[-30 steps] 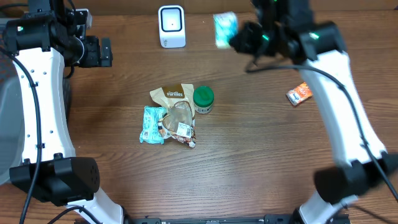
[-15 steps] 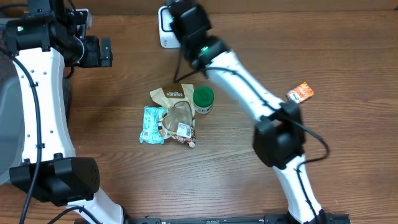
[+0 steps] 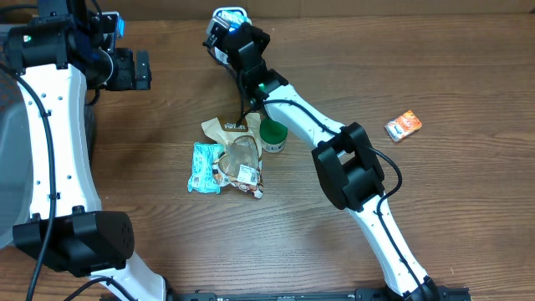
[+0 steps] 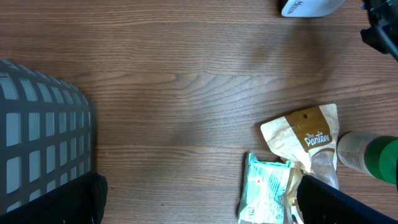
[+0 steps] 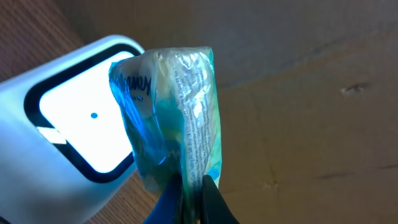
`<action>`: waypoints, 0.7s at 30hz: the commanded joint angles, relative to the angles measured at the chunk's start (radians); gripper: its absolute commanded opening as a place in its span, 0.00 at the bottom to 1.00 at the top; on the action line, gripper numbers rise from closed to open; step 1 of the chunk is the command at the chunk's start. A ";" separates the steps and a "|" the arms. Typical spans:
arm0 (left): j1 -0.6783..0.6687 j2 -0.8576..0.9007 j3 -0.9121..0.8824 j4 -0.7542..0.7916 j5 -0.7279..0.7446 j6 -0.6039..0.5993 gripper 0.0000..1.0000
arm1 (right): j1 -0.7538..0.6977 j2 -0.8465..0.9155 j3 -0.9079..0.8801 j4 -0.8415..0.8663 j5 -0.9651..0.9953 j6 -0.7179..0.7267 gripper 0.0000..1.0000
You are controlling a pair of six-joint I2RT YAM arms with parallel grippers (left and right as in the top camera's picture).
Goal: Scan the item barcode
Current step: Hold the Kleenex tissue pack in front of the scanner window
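My right gripper (image 5: 193, 202) is shut on the lower edge of a crinkly teal snack packet (image 5: 174, 106), holding it upright. The packet hangs right in front of the lit window of the white barcode scanner (image 5: 62, 118). Its printed seam faces the camera. From overhead, the right gripper (image 3: 219, 32) sits against the scanner (image 3: 235, 12) at the table's back edge, and the arm hides most of the packet. My left gripper (image 3: 144, 71) hovers at the back left, open and empty. In the left wrist view the left gripper (image 4: 199, 208) stands wide apart over bare wood.
A pile lies mid-table: a tan pouch (image 3: 230, 127), a teal packet (image 3: 204, 167), a clear snack bag (image 3: 242, 165) and a green-lidded jar (image 3: 273, 132). An orange packet (image 3: 403, 125) lies at the right. A grey basket (image 4: 37, 130) stands at the left.
The right arm has swung from the back right across to the scanner, carrying the teal packet up to its window. The left arm has not moved.
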 commanded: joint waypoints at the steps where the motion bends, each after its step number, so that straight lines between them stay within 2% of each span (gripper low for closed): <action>1: 0.000 0.008 0.009 0.002 -0.004 0.020 0.99 | -0.003 -0.006 0.021 0.011 -0.019 -0.048 0.04; 13: 0.000 0.008 0.009 0.002 -0.004 0.020 1.00 | 0.005 -0.012 0.021 0.004 -0.018 -0.041 0.04; 18: 0.000 0.008 0.009 0.002 -0.004 0.020 1.00 | 0.005 -0.082 0.021 -0.043 -0.021 0.155 0.04; 21: 0.000 0.008 0.009 0.002 -0.004 0.020 1.00 | 0.004 -0.167 0.021 -0.151 -0.055 0.287 0.04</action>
